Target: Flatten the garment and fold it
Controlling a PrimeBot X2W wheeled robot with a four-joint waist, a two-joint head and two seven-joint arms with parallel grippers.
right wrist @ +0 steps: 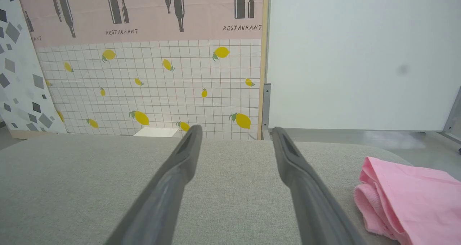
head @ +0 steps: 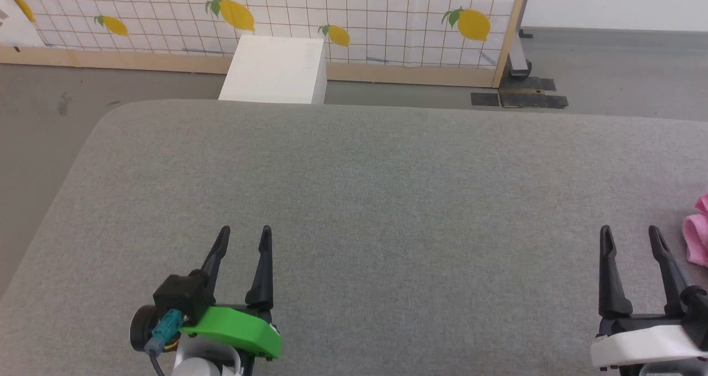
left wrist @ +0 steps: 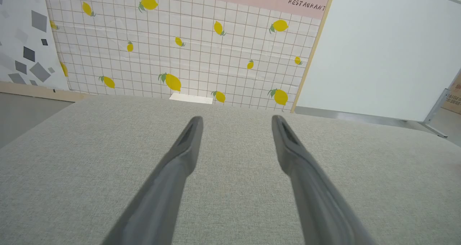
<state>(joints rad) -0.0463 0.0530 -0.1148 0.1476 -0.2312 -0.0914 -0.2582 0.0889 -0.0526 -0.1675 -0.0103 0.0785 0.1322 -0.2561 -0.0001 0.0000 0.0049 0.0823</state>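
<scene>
The pink garment lies bunched at the far right edge of the grey table, mostly cut off in the head view. In the right wrist view the garment shows as folded, wrinkled pink cloth at the lower right. My right gripper stands open just left of it, apart from it, nothing between its fingers. My left gripper hovers open over the bare table at the lower left, far from the cloth. Its fingers frame only grey fabric.
A white box stands on the floor beyond the table's far edge. Behind it runs a lemon-patterned tiled panel with a wooden frame. A white board stands to the right. The table's left corner is rounded.
</scene>
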